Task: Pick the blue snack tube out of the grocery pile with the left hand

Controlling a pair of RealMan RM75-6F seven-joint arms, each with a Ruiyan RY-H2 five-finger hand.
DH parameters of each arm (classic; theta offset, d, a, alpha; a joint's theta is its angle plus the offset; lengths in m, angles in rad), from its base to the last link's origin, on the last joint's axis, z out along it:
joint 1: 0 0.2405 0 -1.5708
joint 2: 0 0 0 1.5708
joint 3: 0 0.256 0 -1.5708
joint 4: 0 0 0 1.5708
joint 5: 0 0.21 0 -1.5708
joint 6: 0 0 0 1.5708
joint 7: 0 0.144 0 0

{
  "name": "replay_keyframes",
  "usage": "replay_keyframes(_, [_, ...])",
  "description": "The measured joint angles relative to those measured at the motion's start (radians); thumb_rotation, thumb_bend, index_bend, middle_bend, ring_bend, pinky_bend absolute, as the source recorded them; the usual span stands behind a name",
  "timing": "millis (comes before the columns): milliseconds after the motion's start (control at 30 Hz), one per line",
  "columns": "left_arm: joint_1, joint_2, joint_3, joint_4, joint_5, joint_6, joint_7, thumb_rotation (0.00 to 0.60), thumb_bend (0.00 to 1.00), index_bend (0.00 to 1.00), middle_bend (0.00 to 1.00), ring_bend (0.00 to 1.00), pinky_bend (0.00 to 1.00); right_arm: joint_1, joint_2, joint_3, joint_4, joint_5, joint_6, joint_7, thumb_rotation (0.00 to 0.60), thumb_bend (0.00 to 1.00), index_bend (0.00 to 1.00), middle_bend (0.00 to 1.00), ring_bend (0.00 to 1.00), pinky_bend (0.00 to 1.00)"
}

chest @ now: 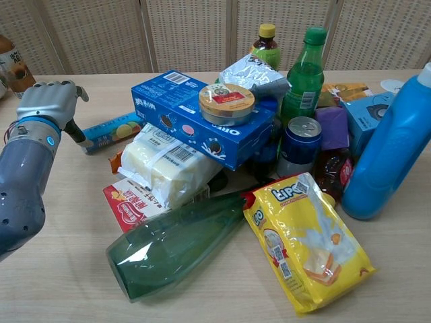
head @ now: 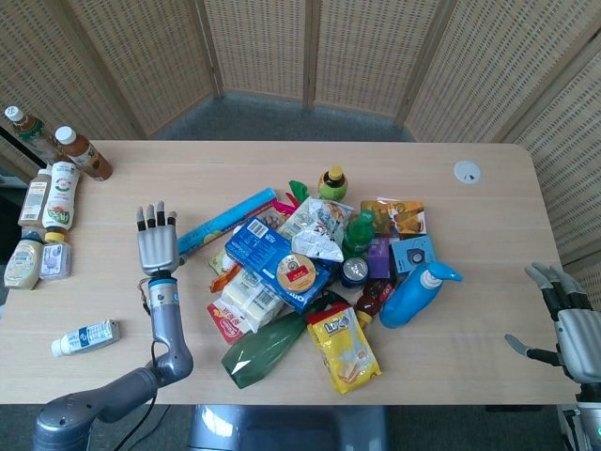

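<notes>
A pale wooden surface (head: 470,113) spreads before wicker screens (head: 310,47), carrying a heap of groceries at its centre. Largest in the heap, a dark green bottle (chest: 175,245) lies on its side at the near edge, beside a tall blue jug (chest: 390,155) standing upright on the robot's right. A blue biscuit box (chest: 182,114) sits atop the pile with a round tub (chest: 226,103) resting on it, and white wrapped blocks (chest: 168,168) lie under its near corner. A yellow snack bag (chest: 310,242) lies flat in front, touching the green bottle's neck.

The blue snack tube (head: 225,219) lies along the pile's far-left edge, angled away from the robot, one end tucked against the biscuit box and the other poking out toward open wood. The left hand (head: 157,247) sits just beside that free end, fingers straight and slightly spread, holding nothing; in the chest view its thumb looks close to the tube's tip, though contact cannot be told.

The right hand (head: 563,315) hovers at the surface's right edge, well apart from the pile, fingers loosely parted and empty. A row of sauce bottles (head: 42,225) lines the left edge, and a small white bottle (head: 84,336) lies near the left arm.
</notes>
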Motion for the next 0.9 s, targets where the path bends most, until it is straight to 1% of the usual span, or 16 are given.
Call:
replay_keyframes(167, [0.001,-0.020,0.004,0.007,0.006,-0.010,0.006,0.600,0.02,0.13,0.00,0.00,0.00,-0.001,0.001,-0.001,-0.001,-0.003,0.001,0.001,0.600,0.00,0.00,0.00,0.00,0.00])
replay_keyframes(233, [-0.001,-0.027,0.007,0.020,0.011,-0.013,0.009,0.600,0.02,0.13,0.00,0.00,0.00,-0.001,0.001,-0.001,0.000,-0.002,0.001,0.003,0.600,0.00,0.00,0.00,0.00,0.00])
replay_keyframes(500, [-0.004,-0.051,0.003,0.091,0.021,-0.040,-0.009,0.600,0.02,0.13,0.00,0.00,0.00,0.003,-0.002,-0.003,0.002,-0.006,-0.004,0.003,0.600,0.00,0.00,0.00,0.00,0.00])
replay_keyframes(567, [-0.005,-0.059,0.002,0.112,0.023,-0.051,-0.019,0.600,0.02,0.16,0.00,0.00,0.01,0.003,-0.002,-0.004,0.001,-0.008,-0.004,0.003,0.600,0.00,0.00,0.00,0.00,0.00])
replay_keyframes(600, [-0.005,-0.063,0.001,0.121,0.025,-0.055,-0.023,0.600,0.02,0.18,0.00,0.00,0.03,0.003,-0.002,-0.004,0.001,-0.008,-0.004,0.004,0.600,0.00,0.00,0.00,0.00,0.00])
replay_keyframes(633, [-0.006,-0.068,0.001,0.133,0.028,-0.060,-0.026,0.600,0.02,0.21,0.00,0.01,0.10,0.003,-0.003,-0.004,0.001,-0.009,-0.004,0.004,0.600,0.00,0.00,0.00,0.00,0.00])
replay_keyframes(667, [-0.007,-0.073,0.001,0.141,0.030,-0.064,-0.028,0.600,0.02,0.26,0.00,0.05,0.20,0.004,-0.003,-0.004,0.002,-0.009,-0.004,0.004,0.600,0.00,0.00,0.00,0.00,0.00])
replay_keyframes(700, [-0.008,-0.077,0.001,0.149,0.031,-0.069,-0.029,0.600,0.02,0.30,0.03,0.12,0.29,0.004,-0.003,-0.005,0.002,-0.010,-0.004,0.004,0.600,0.00,0.00,0.00,0.00,0.00])
replay_keyframes(733, [-0.009,-0.083,0.001,0.158,0.033,-0.075,-0.027,0.600,0.02,0.36,0.13,0.24,0.42,0.004,-0.003,-0.005,0.001,-0.011,-0.004,0.005,0.600,0.00,0.00,0.00,0.00,0.00])
replay_keyframes(767, [-0.010,-0.086,0.001,0.165,0.034,-0.077,-0.024,0.600,0.02,0.43,0.26,0.37,0.54,0.004,-0.003,-0.006,0.001,-0.012,-0.004,0.007,0.600,0.00,0.00,0.00,0.00,0.00])
replay_keyframes(800, [-0.011,-0.090,0.001,0.169,0.036,-0.080,-0.020,0.600,0.02,0.51,0.41,0.50,0.66,0.004,-0.002,-0.006,0.001,-0.013,-0.004,0.008,0.600,0.00,0.00,0.00,0.00,0.00])
replay_keyframes(867, [-0.011,-0.095,0.001,0.176,0.037,-0.083,-0.009,0.600,0.03,0.67,0.61,0.68,0.82,0.004,-0.002,-0.007,0.001,-0.015,-0.003,0.010,0.600,0.00,0.00,0.00,0.00,0.00])
replay_keyframes(900, [-0.011,-0.096,0.001,0.178,0.038,-0.083,-0.002,0.600,0.03,0.72,0.66,0.73,0.86,0.004,-0.002,-0.007,0.002,-0.015,-0.003,0.012,0.600,0.00,0.00,0.00,0.00,0.00])
